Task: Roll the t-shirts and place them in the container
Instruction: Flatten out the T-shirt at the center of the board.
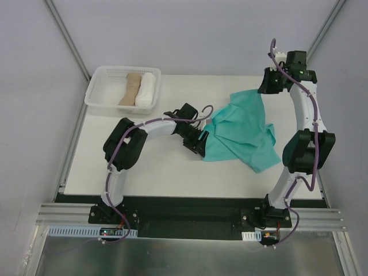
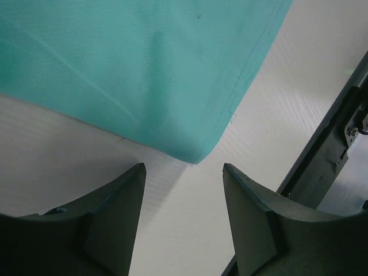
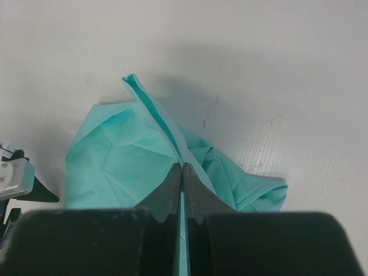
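Note from the remote station. The teal t-shirt (image 1: 241, 129) lay crumpled on the right half of the white bench (image 1: 155, 172), not flat: several folds ran across it, and one sleeve-like flap pointed toward the near right edge. Its far corner was drawn up toward the right arm.

Right pincer (image 3: 181, 168): fingers pressed together with a thin fold of the teal cloth pinched between them. In the right wrist view the cloth ran as a narrow ridge straight into the closed tips, and the rest of the shirt spread out to either side below. From above, I saw this pincer over the far right part of the bench, at the far edge of the shirt.

Left pincer (image 2: 183, 172): fingers (image 2: 115, 201) spread, nothing between them. In the left wrist view a hemmed corner of the shirt lay on the bench just ahead of the gap, close to the tips, and I could not tell whether it touched them. From above, I saw this pincer at the shirt's left edge, with the left arm bent across the middle of the bench.

A white slotted basket (image 1: 95, 92) sat at the far left corner of the bench, well apart from the shirt. Inside it a tan roll (image 1: 131, 89) and a white roll (image 1: 146, 91) lay side by side, touching, the tan one on the left. I could not see a neck tag on the teal shirt in any view
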